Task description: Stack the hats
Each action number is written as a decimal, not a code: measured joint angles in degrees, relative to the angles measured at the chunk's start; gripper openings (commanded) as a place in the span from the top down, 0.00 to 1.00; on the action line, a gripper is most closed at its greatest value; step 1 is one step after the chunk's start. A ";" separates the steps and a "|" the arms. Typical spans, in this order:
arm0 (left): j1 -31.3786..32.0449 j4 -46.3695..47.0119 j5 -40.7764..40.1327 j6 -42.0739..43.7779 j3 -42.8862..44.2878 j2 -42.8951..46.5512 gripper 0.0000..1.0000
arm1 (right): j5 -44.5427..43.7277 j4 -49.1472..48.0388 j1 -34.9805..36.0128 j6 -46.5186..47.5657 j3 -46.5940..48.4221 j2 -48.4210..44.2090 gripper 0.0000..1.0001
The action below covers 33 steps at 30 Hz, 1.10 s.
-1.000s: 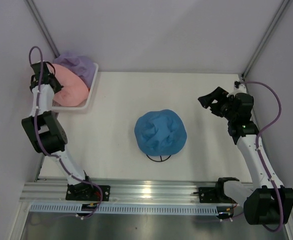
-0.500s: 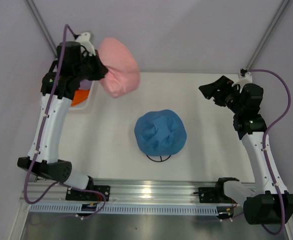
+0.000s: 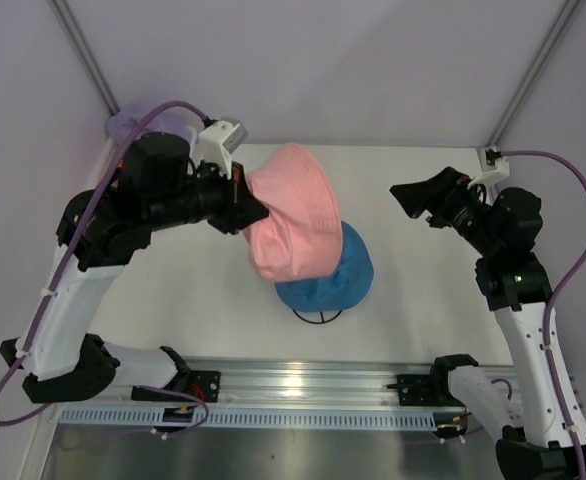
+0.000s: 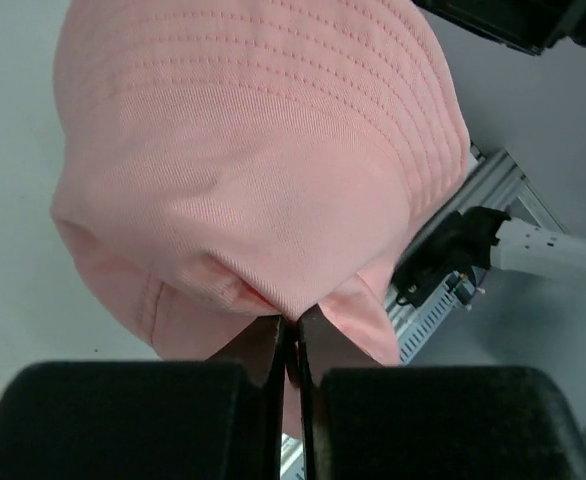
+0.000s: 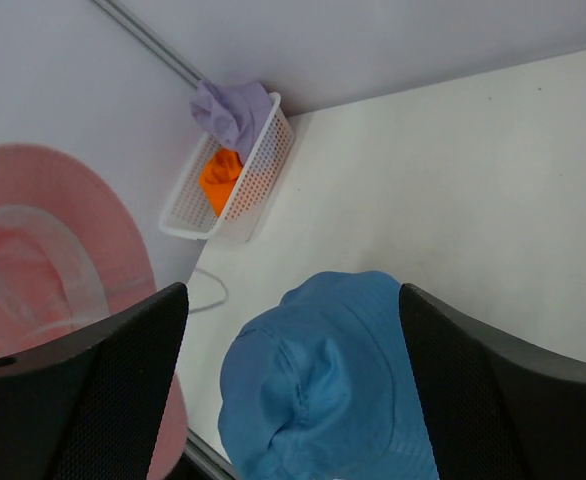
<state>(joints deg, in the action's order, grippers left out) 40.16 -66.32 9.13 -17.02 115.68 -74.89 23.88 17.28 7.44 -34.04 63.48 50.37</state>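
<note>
Since a moment ago, our left arm swung from the basket (image 5: 258, 165) to the middle, carrying the pink hat (image 3: 291, 215). It hung just above the blue hat (image 3: 348, 275), a little to its left. We kept our left gripper (image 4: 291, 335) pinched shut on pink cloth. Our right gripper (image 3: 423, 197) was wide open, holding nothing.

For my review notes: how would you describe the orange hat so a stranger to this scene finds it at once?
Look to the far left corner of the table, where the white mesh basket sits. Two hats lie in it: the lavender hat bulges over the rim, and the orange hat is tucked lower beside it. It is the only bright orange thing in view.
</note>
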 measured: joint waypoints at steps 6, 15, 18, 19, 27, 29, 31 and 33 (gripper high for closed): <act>11.30 -7.98 -7.54 -1.22 4.37 -3.54 0.99 | -2.16 2.47 0.13 -0.11 -1.27 -4.33 0.10; 17.27 -8.68 -13.33 -4.68 -4.26 -11.91 0.99 | -3.45 8.92 0.13 -0.28 -1.86 -6.12 0.11; 17.70 -7.26 -13.09 -5.40 -3.76 -14.05 0.99 | -3.45 9.81 0.22 -0.44 -2.25 -7.78 0.10; 17.77 -6.75 -12.96 -5.44 -3.67 -14.71 0.99 | -3.43 9.94 0.22 -0.44 -2.62 -8.50 0.10; 19.52 -2.82 -15.50 -6.80 -1.97 -22.27 0.88 | -1.75 8.92 0.39 -2.14 -9.33 -10.47 0.11; 19.56 -1.60 -17.14 -7.61 -1.97 -23.26 0.72 | -1.46 8.44 0.79 -3.10 -12.00 -10.47 0.11; 19.54 -0.48 -18.36 -8.09 -1.88 -23.93 0.52 | -1.31 8.11 1.40 -3.67 -14.12 -10.16 0.11; 19.50 0.26 -19.23 -9.33 -1.07 -24.87 0.44 | -1.31 8.17 2.05 -3.76 -15.21 -9.60 0.11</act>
<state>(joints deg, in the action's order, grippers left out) 59.66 -66.06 -10.11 -26.35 114.61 -99.77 22.57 25.45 9.50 -37.80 48.27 40.77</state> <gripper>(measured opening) 0.474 0.890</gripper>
